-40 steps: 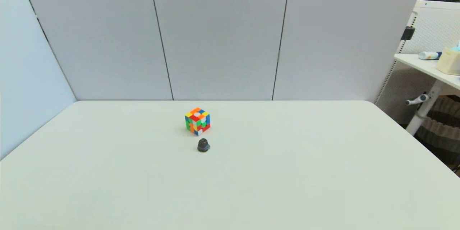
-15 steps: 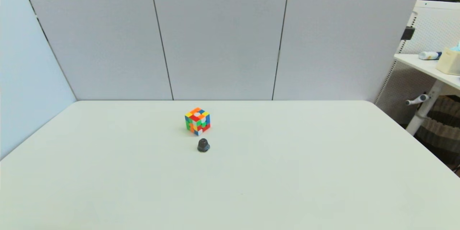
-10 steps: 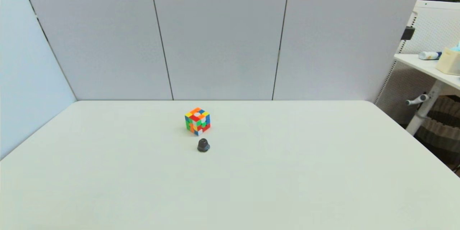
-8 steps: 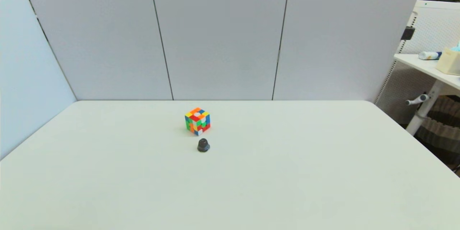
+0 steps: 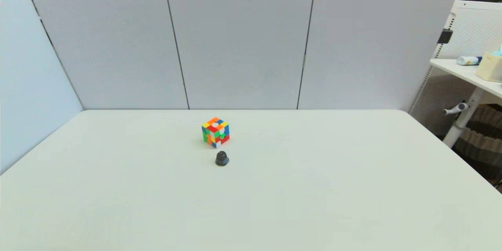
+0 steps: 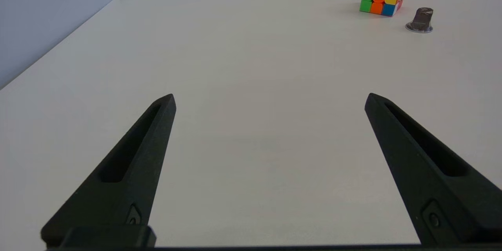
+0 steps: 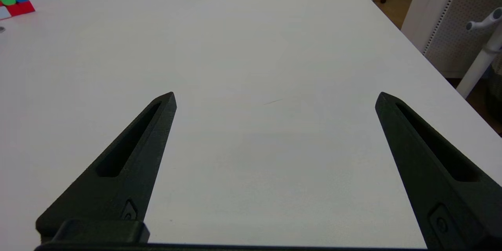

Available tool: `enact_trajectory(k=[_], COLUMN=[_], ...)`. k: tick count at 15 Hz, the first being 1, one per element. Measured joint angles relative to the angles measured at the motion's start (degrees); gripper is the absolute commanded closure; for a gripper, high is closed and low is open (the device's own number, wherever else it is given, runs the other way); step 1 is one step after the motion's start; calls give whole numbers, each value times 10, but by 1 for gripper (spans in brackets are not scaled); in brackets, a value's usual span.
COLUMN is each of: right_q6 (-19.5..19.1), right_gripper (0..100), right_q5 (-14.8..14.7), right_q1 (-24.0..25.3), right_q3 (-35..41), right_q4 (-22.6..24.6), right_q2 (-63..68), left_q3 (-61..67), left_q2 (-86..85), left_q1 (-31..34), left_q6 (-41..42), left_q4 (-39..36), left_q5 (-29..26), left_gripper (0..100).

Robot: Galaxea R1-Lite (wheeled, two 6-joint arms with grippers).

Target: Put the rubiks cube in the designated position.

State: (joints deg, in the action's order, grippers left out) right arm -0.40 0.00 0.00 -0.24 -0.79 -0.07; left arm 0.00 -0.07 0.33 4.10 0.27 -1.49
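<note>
Well apart from both spread-fingered tools, left tool [image 6: 270,98] and right tool [image 7: 275,96], sits the rubiks cube [image 5: 215,132].

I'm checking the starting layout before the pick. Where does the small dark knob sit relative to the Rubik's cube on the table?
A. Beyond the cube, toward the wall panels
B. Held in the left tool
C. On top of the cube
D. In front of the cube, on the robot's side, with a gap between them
D: in the head view the dark knob stands on the white table nearer the robot than the Rubik's cube, with bare tabletop between them.
</note>
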Motion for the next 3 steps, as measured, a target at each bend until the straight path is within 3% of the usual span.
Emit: enact_trajectory(k=[3], right_q6=[0], right_gripper=[0], right_q5=[0], right_q1=[0], right_q3=[0], right_q4=[0], right_q2=[1], left_q3=[0], left_q2=[0], left_q1=[0], left_q6=[0], left_q4=[0], left_q5=[0], left_gripper=[0])
